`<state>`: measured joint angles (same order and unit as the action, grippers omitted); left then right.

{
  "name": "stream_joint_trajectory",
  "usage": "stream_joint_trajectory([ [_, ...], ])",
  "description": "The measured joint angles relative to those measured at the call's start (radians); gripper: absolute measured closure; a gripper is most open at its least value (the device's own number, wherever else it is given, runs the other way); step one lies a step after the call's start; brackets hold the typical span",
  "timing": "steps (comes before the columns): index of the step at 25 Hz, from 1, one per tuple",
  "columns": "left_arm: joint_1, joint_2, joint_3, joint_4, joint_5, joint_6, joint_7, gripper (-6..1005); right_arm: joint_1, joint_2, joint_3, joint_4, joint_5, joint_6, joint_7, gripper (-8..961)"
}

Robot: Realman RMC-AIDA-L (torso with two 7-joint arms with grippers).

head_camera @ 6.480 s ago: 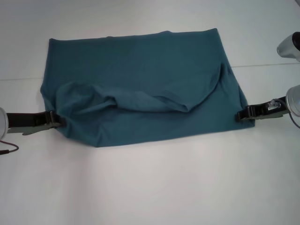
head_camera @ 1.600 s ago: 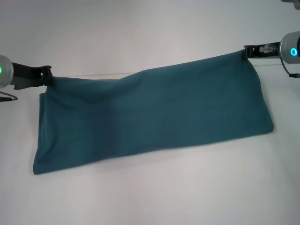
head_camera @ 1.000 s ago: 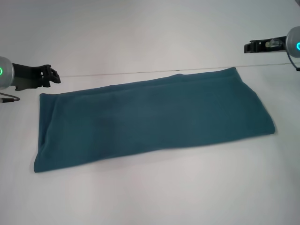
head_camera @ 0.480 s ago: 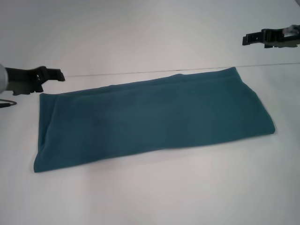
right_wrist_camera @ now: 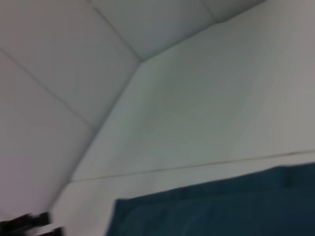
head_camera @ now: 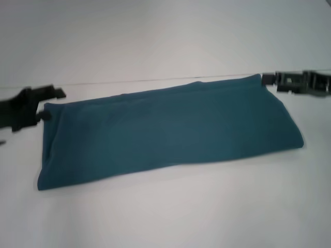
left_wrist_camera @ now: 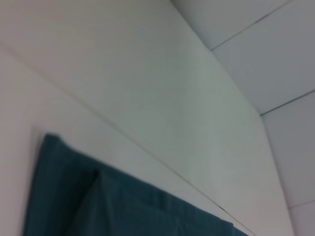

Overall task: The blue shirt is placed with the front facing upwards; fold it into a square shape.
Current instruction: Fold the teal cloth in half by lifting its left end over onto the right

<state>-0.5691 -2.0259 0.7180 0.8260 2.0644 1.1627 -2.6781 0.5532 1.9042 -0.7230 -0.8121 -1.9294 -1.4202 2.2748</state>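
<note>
Shirt: the blue shirt [head_camera: 165, 132] lay flat on the white desk [head_camera: 170, 212], already folded into a long band, no lettering showing.
Long axis: it ran across in front of me from left to right, the right end sitting a little farther from me than the left.
Left end effector [head_camera: 44, 106]: I had it just beside the far corner of the shirt's left end; its fingers looked spread and held nothing.
Right end effector [head_camera: 269, 80]: I had it at the far corner of the right end, raised well clear of the cloth; its fingers stood open, and it had no cloth.
Wrist views: each showed an end of the shirt and bare desk beyond, the right one also the arm's own fingertips.
Judgement: each arm was nearest its own short end, so I judged the next fold would bring one end over along the long axis to make the square.
Risk: thin layered cloth, and a pinch might catch only the top layer.
</note>
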Motion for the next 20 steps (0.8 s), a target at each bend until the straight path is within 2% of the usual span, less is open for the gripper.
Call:
stream_joint_trajectory([
  [4, 0.034, -0.014, -0.043, -0.069, -0.069, 0.02, 0.042, 232, -0.052, 0.009, 0.034, 0.041, 0.041, -0.094, -0.057, 29],
  [8, 0.037, -0.01, -0.048, -0.124, -0.07, 0.008, 0.079, 233, -0.072, 0.009, 0.052, 0.08, 0.042, -0.146, -0.094, 29],
  [12, 0.029, -0.006, -0.056, -0.166, -0.074, -0.022, 0.222, 234, -0.075, 0.008, 0.054, 0.121, 0.041, -0.147, -0.127, 29],
  [17, 0.024, -0.033, -0.051, -0.208, -0.07, -0.155, 0.35, 228, -0.07, 0.01, 0.055, 0.15, 0.039, -0.141, -0.143, 29],
  [20, 0.012, -0.035, -0.048, -0.252, -0.069, -0.199, 0.383, 227, -0.071, 0.016, 0.058, 0.152, 0.04, -0.141, -0.145, 29],
])
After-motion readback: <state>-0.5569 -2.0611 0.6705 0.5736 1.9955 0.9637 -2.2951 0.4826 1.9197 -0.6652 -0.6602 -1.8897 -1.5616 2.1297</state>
